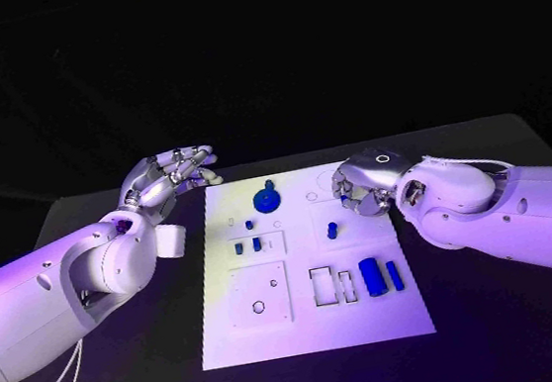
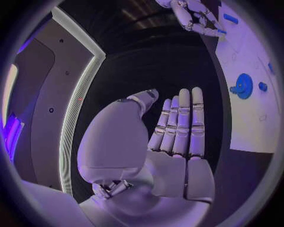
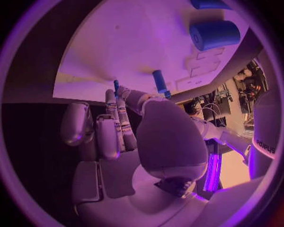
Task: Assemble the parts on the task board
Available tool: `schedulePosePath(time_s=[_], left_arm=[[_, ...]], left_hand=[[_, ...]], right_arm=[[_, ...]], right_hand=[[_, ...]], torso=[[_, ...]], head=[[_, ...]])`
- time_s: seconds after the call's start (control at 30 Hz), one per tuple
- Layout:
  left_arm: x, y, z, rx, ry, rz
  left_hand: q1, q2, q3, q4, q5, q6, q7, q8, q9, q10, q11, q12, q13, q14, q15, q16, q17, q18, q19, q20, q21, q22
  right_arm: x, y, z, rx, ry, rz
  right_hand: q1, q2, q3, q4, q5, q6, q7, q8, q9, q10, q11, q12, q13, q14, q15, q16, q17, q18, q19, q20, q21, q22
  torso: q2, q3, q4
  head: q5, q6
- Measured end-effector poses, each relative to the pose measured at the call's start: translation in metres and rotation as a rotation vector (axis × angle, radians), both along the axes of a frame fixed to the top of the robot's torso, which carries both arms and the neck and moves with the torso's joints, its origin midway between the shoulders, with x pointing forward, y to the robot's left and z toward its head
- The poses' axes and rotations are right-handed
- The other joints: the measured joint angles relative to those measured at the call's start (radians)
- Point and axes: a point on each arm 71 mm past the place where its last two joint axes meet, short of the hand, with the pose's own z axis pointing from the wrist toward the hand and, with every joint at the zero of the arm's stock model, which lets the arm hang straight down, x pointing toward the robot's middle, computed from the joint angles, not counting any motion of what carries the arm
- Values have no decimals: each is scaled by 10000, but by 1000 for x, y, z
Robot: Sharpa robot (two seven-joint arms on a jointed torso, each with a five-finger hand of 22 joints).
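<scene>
Two hands flank the board (image 1: 316, 330), which lies flat in the middle of the worktop (image 1: 499, 137). The left hand (image 1: 173, 179) hovers just off the board's far left corner, fingers (image 2: 180, 123) straight and released, holding nothing. The right hand (image 1: 363, 186) hangs over the board's right edge with its fingers (image 3: 118, 118) curled downward. A thin blue sliver (image 3: 116, 85) shows at their tips, but I cannot tell whether it is pinched or merely lies behind them.

The main risk, as I judge it, sits at the right hand. The upright peg (image 1: 331, 231) stands close beside those curled fingers, so a careless reach or sweep could knock it out of its hole. If the sliver is in fact held, a loose pinch could drop it onto the board or the worktop. The loose pieces near the right edge look round enough to roll if nudged.

Counted on the board, there are seven blue parts:
- one disc (image 1: 267, 197) at the far end
- one small piece (image 1: 252, 224) just below it
- one pair of short pieces (image 1: 247, 247) side by side
- the one peg
- one thick cylinder (image 1: 372, 272)
- one slimmer bar (image 1: 395, 273) beside it
</scene>
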Motion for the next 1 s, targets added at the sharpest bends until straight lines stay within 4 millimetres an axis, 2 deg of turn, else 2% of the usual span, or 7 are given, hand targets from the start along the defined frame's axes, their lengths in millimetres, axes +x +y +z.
schedulePosePath(time_s=[0.23, 0.4, 0.57, 0.77, 1.0], left_arm=[[0, 1, -1, 22, 40, 21], [1, 1, -1, 35, 67, 30], [1, -3, -1, 7, 80, -23], [2, -6, -2, 0, 89, -28], [3, -10, -2, 8, 113, 0]], left_hand=[[0, 0, 2, -56, 0, -35, 35, 0, -2, -14, 14, 0, 0, 0, 0, 0, -10, 0, 0, 0, 0, -12], [0, 0, 2, -56, 0, -35, 35, 0, -2, -14, 14, -38, -1, -36, 36, 0, -10, 0, 0, -1, -39, -12], [40, 40, 2, -55, 0, -35, 35, 0, -1, -50, 50, -38, -1, -36, 36, 0, -10, 0, -1, -1, -39, -24], [39, 40, 2, -55, 0, -35, 35, 0, -1, -50, 50, -38, 10, -36, 36, 0, -18, 0, -1, -1, -39, -24], [40, 40, 30, -84, 0, -35, 35, 0, -1, -50, 50, -38, 9, -36, 36, 0, -18, -1, -1, -1, -39, -23]], right_arm=[[-7, -2, 14, 431, -213, 112], [-21, 6, 22, 838, -217, 461], [-36, 21, 29, 1314, -153, 960], [-49, 44, 31, 1818, -19, 1560], [-62, 71, 19, 2275, 338, 2183]], right_hand=[[0, -1, -28, -27, 0, 0, 0, 11, -1, 3, -2, -9, -1, 0, 0, 0, 0, 0, 0, 0, 0, -1], [-1, -1, -28, -27, -3, -1, 0, 10, -3, 9, -8, -10, -2, 0, 0, 0, 0, 0, 0, 0, 0, -1], [-1, -1, -29, -27, -5, -1, 0, 10, -9, 16, -13, -11, -5, 0, 0, 0, 0, 0, -1, 0, -1, -2], [-1, -2, -29, -27, -8, -2, 0, 9, -5, 31, 1, -14, -9, 0, 0, 0, -13, 0, -1, 0, 0, -3], [-1, -3, 0, -56, -12, -2, 0, 7, 0, 33, 0, -25, -9, -1, 1, 0, -13, 0, -1, 0, 0, -4]], torso=[[-1, -3, 3], [-3, 0, -5], [-8, 4, 12], [-13, -21, 51], [-7, -56, 79]], head=[[25, 25], [159, 15], [396, -12], [691, -67], [1214, -206]])
